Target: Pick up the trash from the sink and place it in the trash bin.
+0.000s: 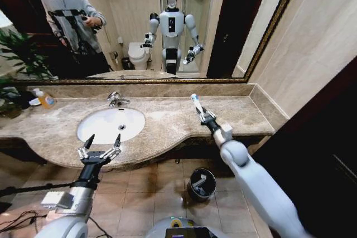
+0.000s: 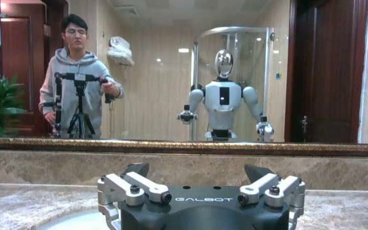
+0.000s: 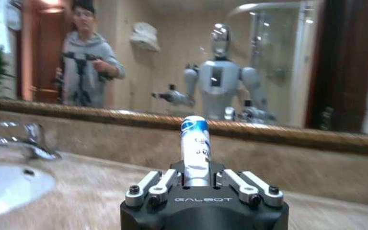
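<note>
The black left gripper [image 2: 202, 191] hangs with its silver fingers [image 2: 132, 184] spread apart over the near rim of the white oval sink [image 2: 75, 221] in the beige marble countertop [image 2: 347, 213].

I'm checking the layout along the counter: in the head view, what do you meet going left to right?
Pump bottle → left gripper, jaws open, at the counter's front edge → sink with its faucet behind → white tube held in the right gripper → trash bin on the floor below.

Bathroom: marble countertop [image 1: 167, 124], sink [image 1: 106, 122], wide mirror [image 1: 139, 20], reflected toilet [image 1: 138, 55].
</note>
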